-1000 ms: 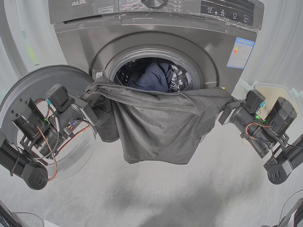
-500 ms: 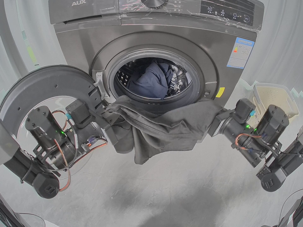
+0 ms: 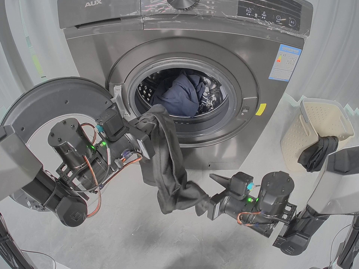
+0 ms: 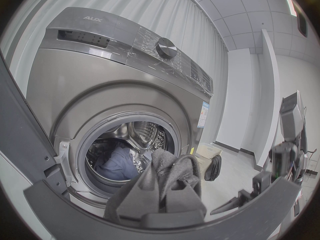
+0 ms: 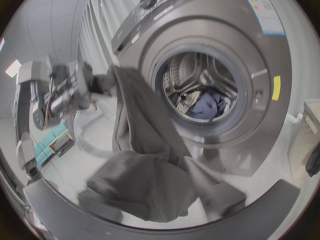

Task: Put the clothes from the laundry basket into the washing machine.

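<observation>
From the head view, the washing machine (image 3: pixel 209 45) stands straight ahead with its door (image 3: pixel 56 98) swung wide to my left, so the round mouth is open. My left hand (image 3: pixel 146 126) sits just beside the mouth's lower left rim, between door and opening, clamped on the top of a dark grey garment (image 3: pixel 168 157). The cloth hangs from there in a long fold down to my right hand (image 3: pixel 207 191), which is low over the bare floor (image 3: pixel 149 236) in front of the machine. Its fingers stand apart, one bare and pointing at the machine, the other under the cloth's end. Inside the drum lie navy clothes (image 3: pixel 179 96). The laundry basket (image 3: pixel 299 139) stands on the floor to the right of the machine, a black garment (image 3: pixel 318 152) draped over its rim

From my left wrist, the grey cloth (image 4: pixel 176 167) bunches up between my closed pads (image 4: pixel 140 197), with the drum mouth close behind it and the door's edge at one side

From my right wrist, the garment (image 5: pixel 140 124) runs from the left hand (image 5: pixel 100 84) down across my own fingers, the drum mouth free beside it
</observation>
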